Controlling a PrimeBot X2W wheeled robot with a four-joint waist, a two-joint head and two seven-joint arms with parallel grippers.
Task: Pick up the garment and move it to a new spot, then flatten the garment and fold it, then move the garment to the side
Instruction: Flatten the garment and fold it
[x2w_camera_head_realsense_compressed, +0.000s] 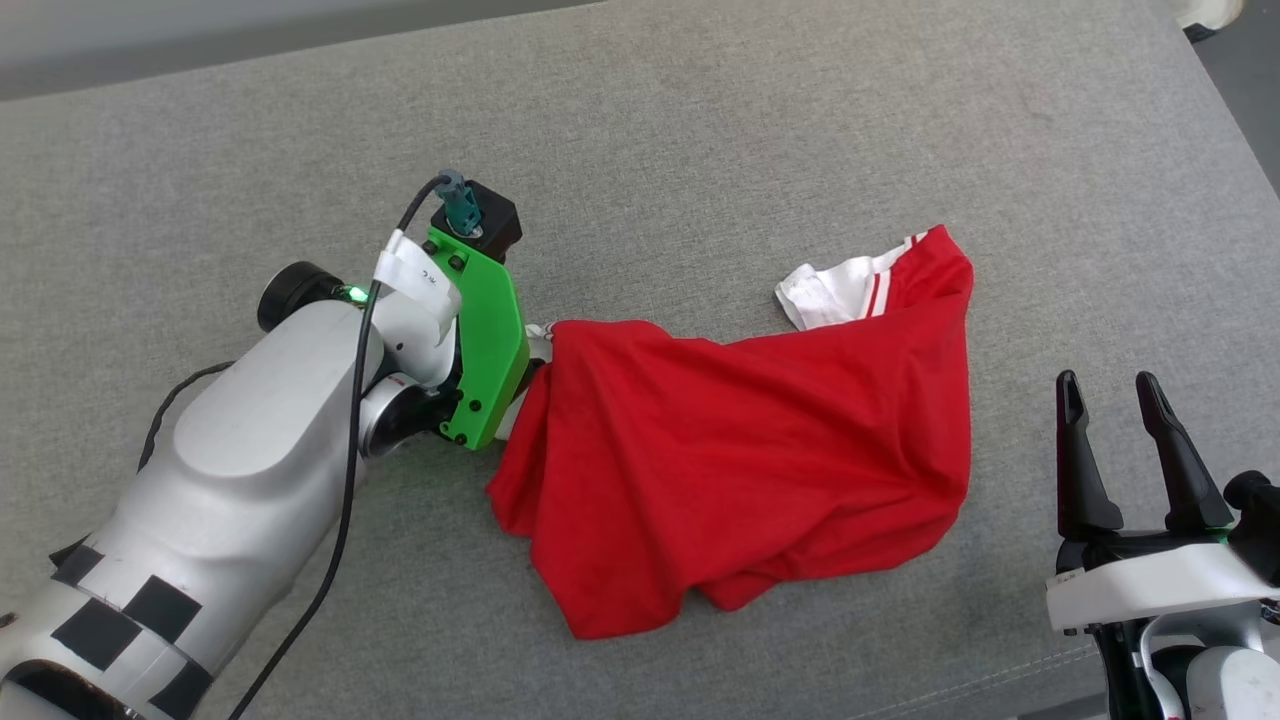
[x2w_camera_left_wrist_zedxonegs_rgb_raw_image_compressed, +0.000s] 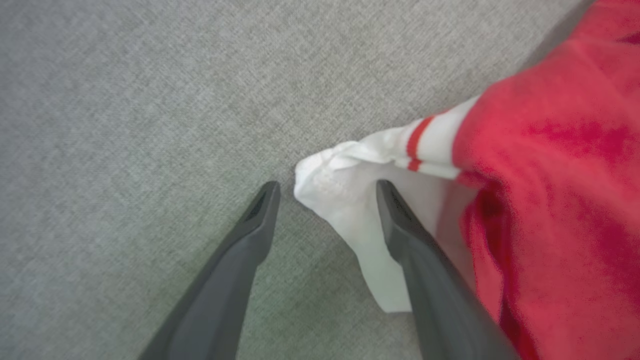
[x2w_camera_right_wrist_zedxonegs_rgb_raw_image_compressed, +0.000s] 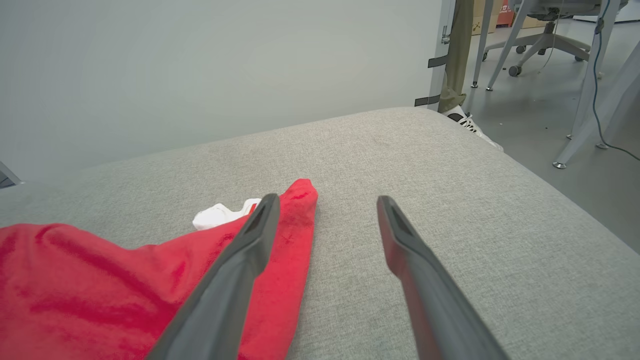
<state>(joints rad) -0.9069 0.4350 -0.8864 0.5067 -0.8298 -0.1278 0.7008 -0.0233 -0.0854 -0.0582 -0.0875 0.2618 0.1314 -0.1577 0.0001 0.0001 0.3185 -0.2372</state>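
Head view, surface: a grey cushion (x2w_camera_head_realsense_compressed: 700, 120) in coarse woven cloth, broad and flat.
Head view, garment: the garment (x2w_camera_head_realsense_compressed: 740, 450) lies mid-cushion, a rumpled red heap of thin, soft fabric with deep folds.
Head view, sleeve: a white sleeve (x2w_camera_head_realsense_compressed: 830, 295) with red stripe trim pokes out at the heap's 1 o'clock.
Head view, left arm: the silver left arm (x2w_camera_head_realsense_compressed: 250, 450) reaches in from 8 o'clock, and its green wrist plate (x2w_camera_head_realsense_compressed: 490, 340) is at the garment's 9 o'clock edge.
Head view, right gripper: the right gripper (x2w_camera_head_realsense_compressed: 1108, 385) sits at 4 o'clock, off the cloth, its dark tapered fingers parted and empty.
Left wrist view, left gripper: the left gripper (x2w_camera_left_wrist_zedxonegs_rgb_raw_image_compressed: 326, 186) is spread wide and released. A white ribbed cuff lies between its fingers, and the 3 o'clock finger crosses over the sleeve. Nothing is clamped.
Right wrist view, garment: red folds run from 8 o'clock up past the left-hand finger.
Right wrist view, background: at 1 o'clock, a person's white shoe (x2w_camera_right_wrist_zedxonegs_rgb_raw_image_compressed: 470, 125) and chair legs (x2w_camera_right_wrist_zedxonegs_rgb_raw_image_compressed: 545, 35) on a smooth floor.
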